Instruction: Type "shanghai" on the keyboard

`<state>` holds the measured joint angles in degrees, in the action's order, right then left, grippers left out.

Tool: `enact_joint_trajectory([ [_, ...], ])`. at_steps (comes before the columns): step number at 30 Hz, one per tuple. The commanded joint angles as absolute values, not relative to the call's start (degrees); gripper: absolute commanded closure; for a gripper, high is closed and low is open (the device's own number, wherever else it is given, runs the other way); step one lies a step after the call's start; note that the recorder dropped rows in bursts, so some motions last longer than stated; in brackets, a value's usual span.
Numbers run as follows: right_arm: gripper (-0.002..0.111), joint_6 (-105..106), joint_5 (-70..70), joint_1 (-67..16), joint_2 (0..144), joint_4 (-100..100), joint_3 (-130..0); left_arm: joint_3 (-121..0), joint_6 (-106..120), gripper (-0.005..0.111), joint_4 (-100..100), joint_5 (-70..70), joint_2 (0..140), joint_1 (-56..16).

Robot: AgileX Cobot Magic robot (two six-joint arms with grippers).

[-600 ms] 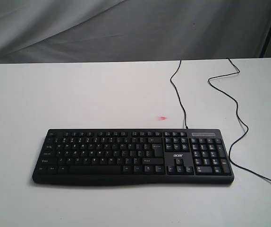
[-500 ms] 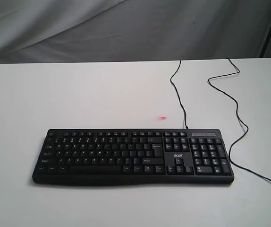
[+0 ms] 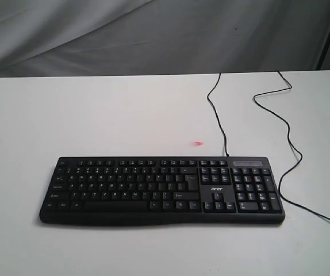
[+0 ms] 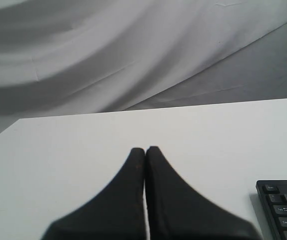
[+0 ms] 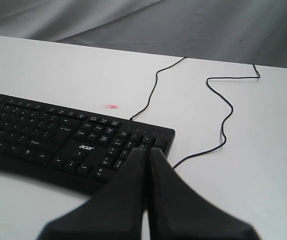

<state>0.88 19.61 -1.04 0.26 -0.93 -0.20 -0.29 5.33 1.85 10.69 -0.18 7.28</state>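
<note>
Exterior view: one keyboard [image 3: 162,190] is counted, set toward the near side of the white table [image 3: 96,115], with one thin black cable [image 3: 217,109] and one small red mark [image 3: 198,143] just behind it. Its long axis is laid left to right, number pad at the right end, space bar along the near edge. Two grippers are noted, the left gripper [image 4: 145,149] and the right gripper [image 5: 146,150], each with jaws pressed together and nothing held. No change from the earlier frames is seen.

One black acer keyboard [image 3: 162,190], two thin cable strands [image 3: 215,109], one pink mark [image 3: 198,144], one white table [image 3: 96,115], and two grippers: left gripper [image 4: 145,150], right gripper [image 5: 146,150].
</note>
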Motion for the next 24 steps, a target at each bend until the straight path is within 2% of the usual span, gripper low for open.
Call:
enact_joint_trajectory([
  [1,0.108,0.83,18.45,-0.5,0.0,-0.65,0.0,0.0,5.18,0.106,1.82,10.33,0.0,7.07],
  [6,0.108,0.83,12.08,-0.5,0.0,-0.41,0.0,0.0,5.18,0.106,1.82,10.33,0.0,7.07],
  [24,0.108,0.83,-30.46,-0.5,0.0,-0.41,0.0,0.0,5.18,0.106,1.82,10.33,0.0,7.07],
])
